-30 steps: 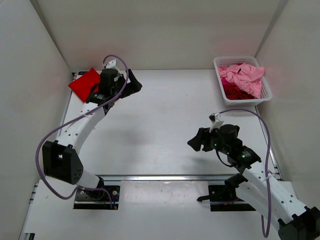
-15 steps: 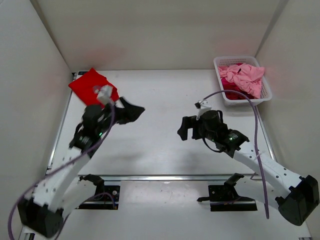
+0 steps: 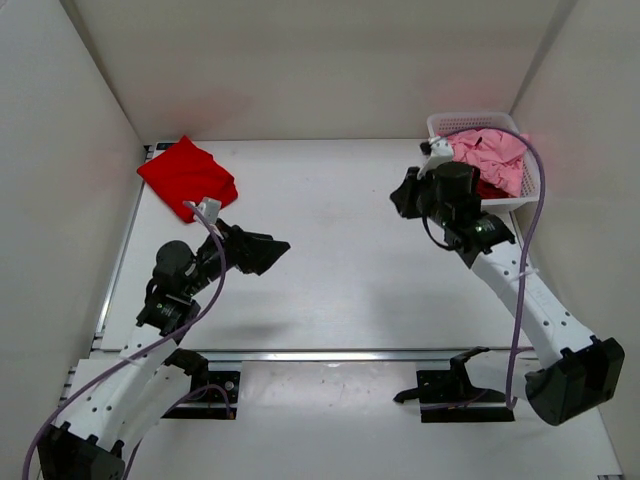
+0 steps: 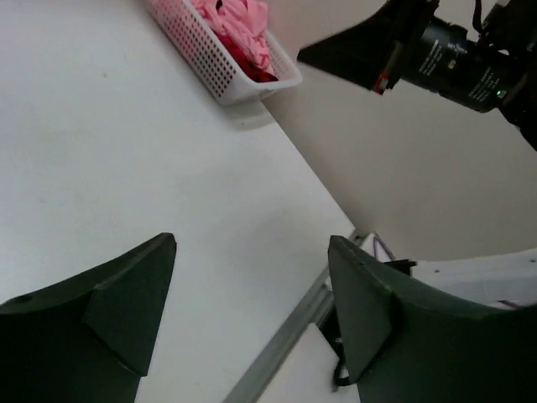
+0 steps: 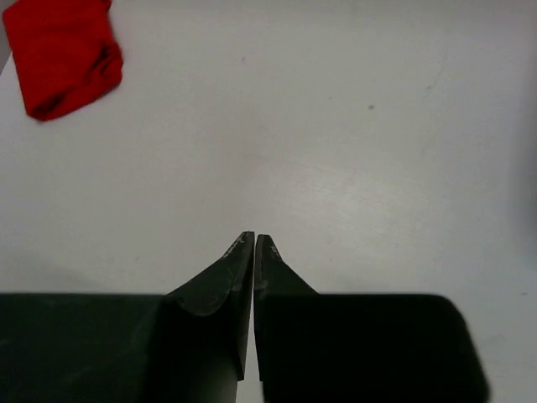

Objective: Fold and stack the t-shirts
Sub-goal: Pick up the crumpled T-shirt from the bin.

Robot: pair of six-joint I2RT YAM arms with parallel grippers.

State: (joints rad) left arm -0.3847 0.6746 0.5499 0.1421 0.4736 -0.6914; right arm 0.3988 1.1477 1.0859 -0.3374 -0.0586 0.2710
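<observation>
T-shirt (image 3: 187,178) in red lies folded, long axis diagonal; left fingers (image 4: 101,311) wide, right fingers (image 5: 226,285) together.

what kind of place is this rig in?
Likely a lab robot cell: bare white table boxed by plain walls, left arm and right arm bolted at its edge, basket of shirts.

White-shelled left arm (image 3: 125,365) at seven o'clock, right arm (image 3: 520,293) at four; black joints, purple cables (image 3: 540,200), black wedge fingers (image 4: 109,311).
</observation>
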